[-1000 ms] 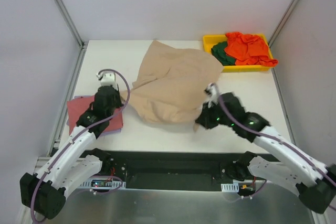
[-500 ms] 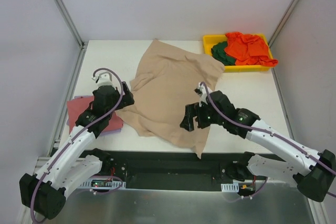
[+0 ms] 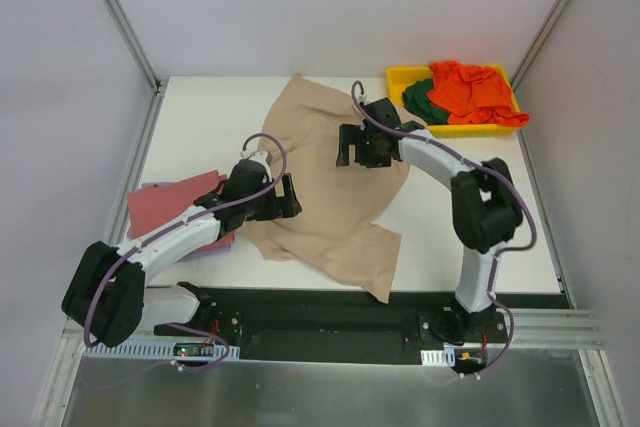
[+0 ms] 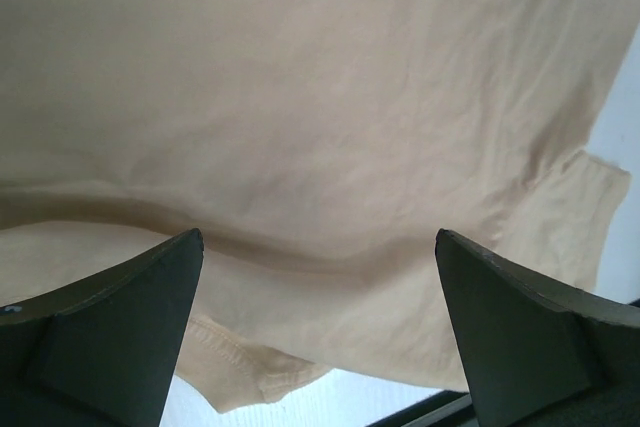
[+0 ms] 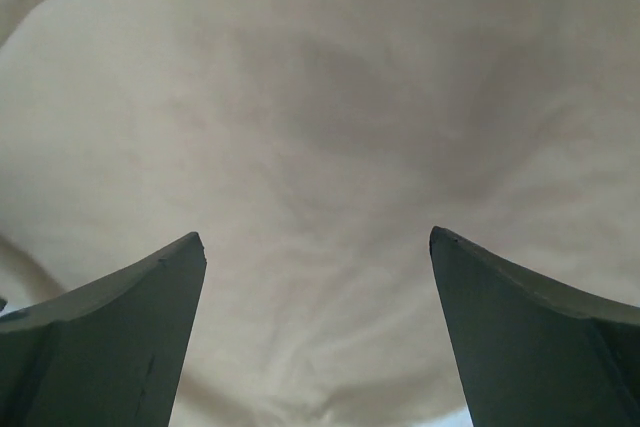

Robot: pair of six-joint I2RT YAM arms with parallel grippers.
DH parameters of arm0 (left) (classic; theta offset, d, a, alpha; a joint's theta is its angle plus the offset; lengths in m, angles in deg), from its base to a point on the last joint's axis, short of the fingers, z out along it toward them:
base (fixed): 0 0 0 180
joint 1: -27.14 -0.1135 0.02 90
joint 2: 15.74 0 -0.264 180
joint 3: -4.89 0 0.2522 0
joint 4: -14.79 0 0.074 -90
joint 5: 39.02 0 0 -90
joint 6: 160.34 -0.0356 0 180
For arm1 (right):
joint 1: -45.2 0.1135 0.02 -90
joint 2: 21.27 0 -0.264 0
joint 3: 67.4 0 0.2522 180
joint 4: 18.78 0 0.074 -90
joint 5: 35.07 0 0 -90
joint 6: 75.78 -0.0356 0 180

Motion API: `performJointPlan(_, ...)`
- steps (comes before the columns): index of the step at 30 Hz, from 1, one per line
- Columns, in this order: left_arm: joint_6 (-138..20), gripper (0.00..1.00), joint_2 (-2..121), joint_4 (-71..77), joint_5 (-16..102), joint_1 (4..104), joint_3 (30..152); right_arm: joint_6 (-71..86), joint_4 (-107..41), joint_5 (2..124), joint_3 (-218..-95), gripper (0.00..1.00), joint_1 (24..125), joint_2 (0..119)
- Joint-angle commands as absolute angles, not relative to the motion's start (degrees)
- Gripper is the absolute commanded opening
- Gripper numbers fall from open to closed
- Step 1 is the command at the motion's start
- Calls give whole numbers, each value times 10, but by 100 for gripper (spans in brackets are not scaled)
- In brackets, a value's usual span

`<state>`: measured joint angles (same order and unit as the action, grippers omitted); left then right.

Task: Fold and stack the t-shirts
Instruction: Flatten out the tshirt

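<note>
A large tan t-shirt (image 3: 330, 182) lies spread across the middle of the table, one sleeve reaching the front edge. My left gripper (image 3: 288, 197) hovers open over its left side, nothing between the fingers (image 4: 110, 337). My right gripper (image 3: 344, 147) hovers open over the shirt's far right part. In both wrist views tan cloth (image 4: 320, 97) (image 5: 320, 97) fills the frame beneath the spread jaws. A folded dusty-red t-shirt (image 3: 170, 205) lies at the left edge, with a lavender edge (image 3: 222, 243) showing under it. Orange-red (image 3: 475, 87) and dark green (image 3: 420, 99) t-shirts sit in a bin.
The yellow bin (image 3: 398, 75) stands at the far right corner of the white table (image 3: 200, 117). Metal frame posts rise at the far corners. The table's front edge runs just below the tan shirt's sleeve (image 3: 385, 272).
Both grippers have opened and let go of the tan shirt, which now lies spread out. The right arm swung to the far side. The left gripper moved right, over the shirt.
</note>
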<state>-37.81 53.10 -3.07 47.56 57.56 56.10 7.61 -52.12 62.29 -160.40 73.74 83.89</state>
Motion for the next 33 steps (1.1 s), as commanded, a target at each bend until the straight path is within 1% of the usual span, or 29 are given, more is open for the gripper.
performJointPlan(1,-353,99,568,-5,506,576,574,82,-557,640,-1678,96,738,924)
performJointPlan(4,-344,99,593,-9,574,572,579,70,-538,618,-1641,96,738,928)
performJointPlan(6,-339,99,615,-9,591,563,588,54,-509,620,-1591,96,737,913)
performJointPlan(8,-337,99,648,-9,594,554,606,25,-449,648,-1505,96,738,880)
performJointPlan(11,-347,99,727,-16,613,551,660,-23,-404,647,-1391,96,745,819)
performJointPlan(14,-362,99,806,-35,607,550,746,-71,-366,629,-1268,96,799,738)
performJointPlan(17,-390,99,893,-64,604,550,850,-142,-361,572,-1191,96,901,665)
performJointPlan(19,-413,99,959,-85,583,548,934,-176,-369,531,-1189,96,962,627)
performJointPlan(21,-431,99,1029,-122,567,547,1037,-193,-372,517,-1196,96,987,603)
performJointPlan(24,-451,99,1120,-159,549,547,1191,-176,-391,517,-1242,96,990,599)
performJointPlan(27,-485,99,1167,-166,517,544,1307,-123,-432,470,-1293,96,981,599)
performJointPlan(29,-499,99,1163,-173,511,540,1341,-109,-470,449,-1313,96,952,578)
performJointPlan(30,-503,99,1146,-174,511,540,1340,-106,-483,440,-1313,96,937,563)
performJointPlan(33,-517,99,1066,-175,491,541,1285,-103,-506,412,-1288,96,888,504)
